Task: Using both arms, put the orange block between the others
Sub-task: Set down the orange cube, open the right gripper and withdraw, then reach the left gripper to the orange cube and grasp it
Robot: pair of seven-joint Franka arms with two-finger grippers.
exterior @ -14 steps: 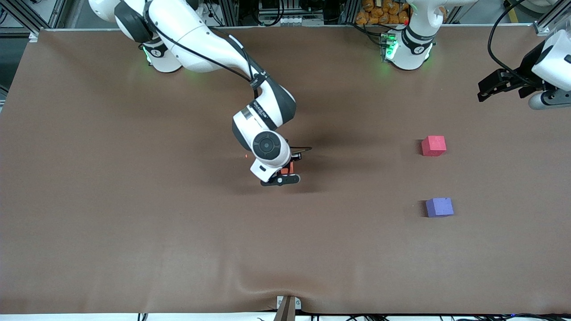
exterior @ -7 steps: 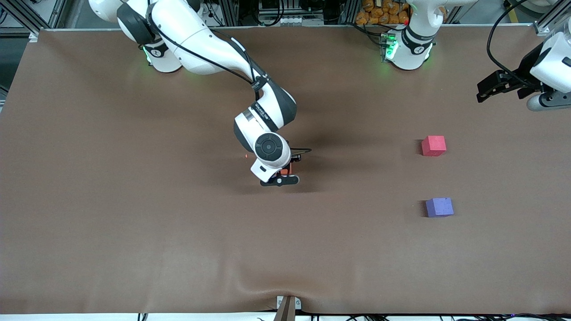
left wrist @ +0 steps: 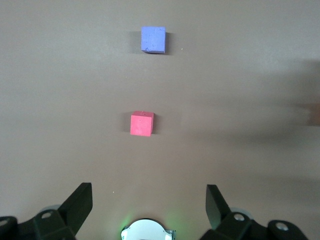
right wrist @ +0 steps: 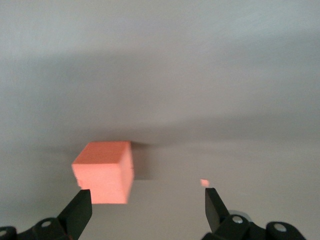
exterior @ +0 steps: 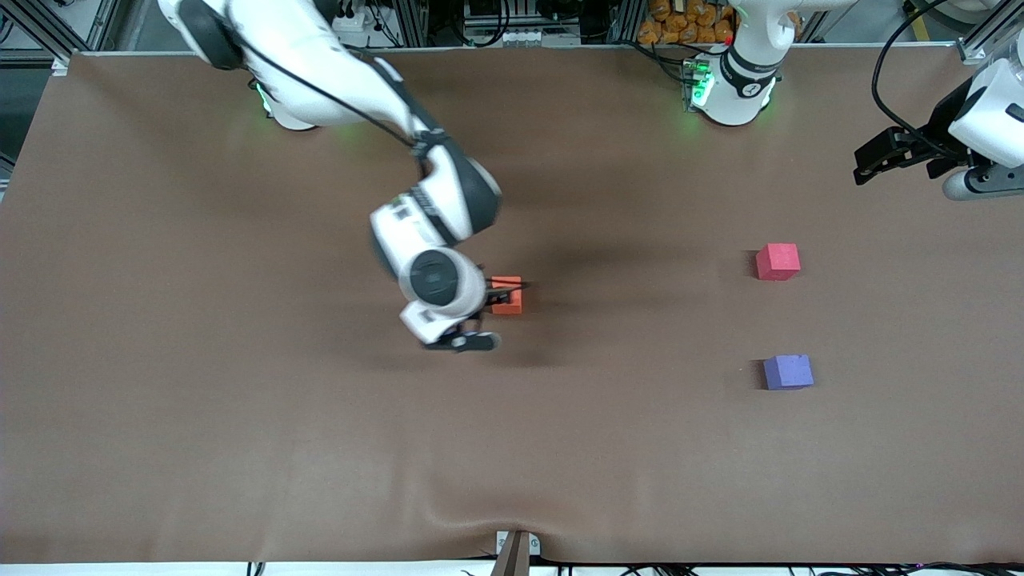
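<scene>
orange block (exterior: 506,294): mid-counter, set down, well apart from the pink (exterior: 778,261) and purple (exterior: 788,372) blocks
right hand (exterior: 472,316): wide, empty, just beside the block
left hand (exterior: 904,154): wide, empty, over the counter's left-arm end, nearer the gap

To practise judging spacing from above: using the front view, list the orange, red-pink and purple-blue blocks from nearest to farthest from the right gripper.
1. Orange block: on the table right beside the open right gripper, mid-table.
2. and 3. Purple-blue block and red-pink block: both toward the left arm's end, purple-blue nearer the front camera; too close to call.
</scene>
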